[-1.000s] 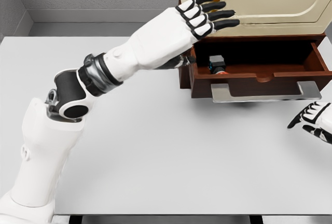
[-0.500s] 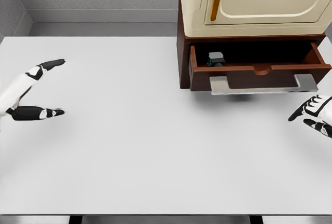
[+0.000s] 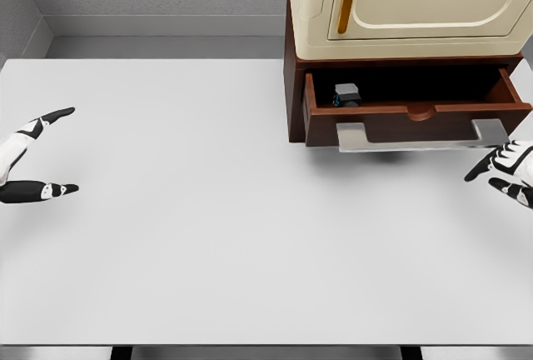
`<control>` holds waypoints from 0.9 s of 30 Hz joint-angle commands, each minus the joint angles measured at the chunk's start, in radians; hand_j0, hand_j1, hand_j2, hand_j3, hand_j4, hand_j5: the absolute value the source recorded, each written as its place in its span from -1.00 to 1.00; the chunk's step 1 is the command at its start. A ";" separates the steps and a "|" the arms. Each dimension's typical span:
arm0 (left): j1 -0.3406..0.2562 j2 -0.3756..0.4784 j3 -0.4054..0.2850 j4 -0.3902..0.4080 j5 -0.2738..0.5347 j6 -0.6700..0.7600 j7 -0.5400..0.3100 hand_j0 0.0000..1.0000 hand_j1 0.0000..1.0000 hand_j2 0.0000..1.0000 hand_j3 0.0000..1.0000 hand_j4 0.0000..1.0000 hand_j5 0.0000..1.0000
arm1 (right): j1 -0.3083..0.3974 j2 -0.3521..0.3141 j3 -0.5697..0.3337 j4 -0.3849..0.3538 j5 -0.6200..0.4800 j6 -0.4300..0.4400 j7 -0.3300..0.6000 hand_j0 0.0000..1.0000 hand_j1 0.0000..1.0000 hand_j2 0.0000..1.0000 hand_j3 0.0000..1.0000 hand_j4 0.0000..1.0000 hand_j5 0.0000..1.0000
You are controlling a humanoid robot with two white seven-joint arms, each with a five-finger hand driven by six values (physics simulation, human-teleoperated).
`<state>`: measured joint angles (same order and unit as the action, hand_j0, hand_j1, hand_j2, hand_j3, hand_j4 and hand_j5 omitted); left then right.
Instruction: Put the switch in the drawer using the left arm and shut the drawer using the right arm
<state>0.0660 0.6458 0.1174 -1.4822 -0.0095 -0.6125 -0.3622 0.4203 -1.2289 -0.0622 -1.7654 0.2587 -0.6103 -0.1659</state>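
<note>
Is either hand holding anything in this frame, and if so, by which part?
Nothing is held. The left hand is open at the table's left edge, the right hand open near the drawer handle. The switch lies loose inside the open drawer.

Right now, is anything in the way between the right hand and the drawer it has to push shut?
Nothing visible is. The right hand sits just below the right end of the drawer's handle, with only bare table between them. The switch lies inside the open drawer.
</note>
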 commanded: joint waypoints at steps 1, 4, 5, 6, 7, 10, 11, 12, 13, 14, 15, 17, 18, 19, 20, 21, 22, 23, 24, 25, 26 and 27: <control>0.000 -0.002 0.001 -0.001 0.006 0.002 0.000 1.00 1.00 1.00 1.00 1.00 1.00 | 0.000 0.002 0.002 0.000 -0.007 -0.001 0.000 0.08 0.08 0.08 0.08 0.08 0.08; 0.000 -0.002 0.001 -0.001 0.006 0.002 0.002 1.00 1.00 1.00 1.00 1.00 1.00 | -0.066 0.023 0.054 -0.002 -0.006 -0.001 0.002 0.08 0.08 0.08 0.08 0.08 0.08; 0.000 -0.002 0.001 -0.001 0.006 0.002 0.000 1.00 1.00 1.00 1.00 1.00 1.00 | -0.084 0.026 0.074 0.000 -0.006 -0.001 0.002 0.07 0.07 0.07 0.07 0.07 0.07; 0.000 -0.003 0.001 -0.001 0.006 0.002 0.000 1.00 1.00 1.00 1.00 1.00 1.00 | -0.097 0.026 0.084 0.000 -0.006 -0.001 0.002 0.07 0.07 0.07 0.07 0.07 0.07; 0.000 -0.003 0.001 -0.001 0.006 0.002 0.000 1.00 1.00 1.00 1.00 1.00 1.00 | -0.097 0.026 0.085 0.000 -0.006 -0.001 0.002 0.07 0.07 0.07 0.07 0.07 0.07; -0.002 -0.025 0.002 -0.010 0.006 0.002 0.000 1.00 1.00 1.00 1.00 1.00 1.00 | -0.097 0.011 0.082 0.007 -0.007 -0.001 -0.003 0.08 0.08 0.08 0.08 0.08 0.08; -0.003 -0.025 0.004 -0.009 0.006 0.002 0.000 1.00 1.00 1.00 1.00 1.00 1.00 | -0.095 0.011 0.082 0.010 -0.006 -0.001 -0.003 0.08 0.08 0.08 0.08 0.08 0.08; -0.006 -0.025 0.004 -0.009 0.005 0.002 0.000 1.00 1.00 1.00 1.00 1.00 1.00 | -0.089 0.011 0.079 0.015 -0.004 -0.001 -0.003 0.08 0.08 0.08 0.08 0.08 0.08; -0.006 -0.025 0.004 -0.010 0.005 0.002 -0.001 1.00 1.00 1.00 1.00 1.00 1.00 | -0.087 0.011 0.078 0.026 -0.004 -0.001 -0.003 0.08 0.08 0.08 0.08 0.08 0.08; -0.006 -0.025 0.004 -0.009 0.005 0.002 -0.006 1.00 1.00 1.00 1.00 1.00 1.00 | -0.087 0.009 0.076 0.046 -0.004 -0.001 -0.003 0.08 0.08 0.08 0.08 0.08 0.08; -0.006 -0.026 0.004 -0.009 0.005 0.002 -0.006 1.00 1.00 1.00 1.00 1.00 1.00 | -0.087 0.008 0.073 0.066 -0.004 -0.001 -0.003 0.09 0.09 0.09 0.09 0.09 0.09; -0.006 -0.026 0.004 -0.010 0.006 0.002 -0.006 1.00 1.00 1.00 1.00 1.00 1.00 | -0.087 -0.003 0.073 0.122 -0.004 -0.001 0.000 0.10 0.10 0.10 0.10 0.10 0.10; -0.006 -0.026 0.004 -0.010 0.005 0.002 -0.007 1.00 1.00 1.00 1.00 1.00 1.00 | -0.087 -0.004 0.073 0.130 -0.003 -0.001 0.002 0.10 0.10 0.10 0.10 0.10 0.10; -0.006 -0.026 0.004 -0.010 0.006 0.002 -0.007 1.00 1.00 1.00 1.00 1.00 1.00 | -0.086 -0.006 0.073 0.130 -0.001 -0.001 0.000 0.10 0.10 0.10 0.10 0.10 0.10; -0.008 -0.026 0.002 -0.010 0.005 0.002 -0.007 1.00 1.00 1.00 1.00 1.00 1.00 | -0.086 -0.006 0.073 0.135 0.001 -0.001 0.002 0.10 0.10 0.10 0.10 0.10 0.10; -0.008 -0.026 0.002 -0.010 0.006 0.002 -0.007 1.00 1.00 1.00 1.00 1.00 1.00 | -0.086 -0.006 0.073 0.136 0.002 -0.001 0.002 0.10 0.10 0.10 0.10 0.10 0.10; -0.008 -0.026 0.002 -0.010 0.005 0.002 -0.007 1.00 1.00 1.00 1.00 1.00 1.00 | -0.086 -0.006 0.073 0.130 0.005 -0.001 0.002 0.10 0.10 0.10 0.10 0.10 0.10; -0.006 -0.026 0.002 -0.012 0.005 0.002 -0.007 1.00 1.00 1.00 1.00 1.00 1.00 | -0.086 -0.004 0.074 0.123 0.005 -0.001 0.002 0.10 0.10 0.10 0.10 0.10 0.10; -0.006 -0.026 0.002 -0.012 0.005 0.002 -0.007 1.00 1.00 1.00 1.00 1.00 1.00 | -0.089 -0.004 0.076 0.107 0.005 -0.001 0.002 0.09 0.09 0.09 0.09 0.09 0.09; -0.006 -0.026 0.002 -0.013 0.006 0.002 -0.007 1.00 1.00 1.00 1.00 1.00 1.00 | -0.092 0.000 0.078 0.081 0.007 -0.001 0.002 0.08 0.08 0.08 0.08 0.08 0.08; -0.006 -0.026 0.002 -0.015 0.005 0.002 -0.007 1.00 1.00 1.00 1.00 1.00 1.00 | -0.092 0.006 0.078 0.067 0.007 -0.001 0.002 0.08 0.08 0.08 0.08 0.08 0.08; -0.006 -0.029 0.002 -0.018 0.005 0.002 -0.007 1.00 1.00 1.00 1.00 1.00 1.00 | -0.092 0.008 0.079 0.064 0.008 -0.001 0.002 0.07 0.07 0.07 0.07 0.07 0.07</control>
<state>0.0598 0.6166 0.1196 -1.4963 -0.0120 -0.6125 -0.3704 0.3283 -1.2239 0.0156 -1.6817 0.2712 -0.6103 -0.1636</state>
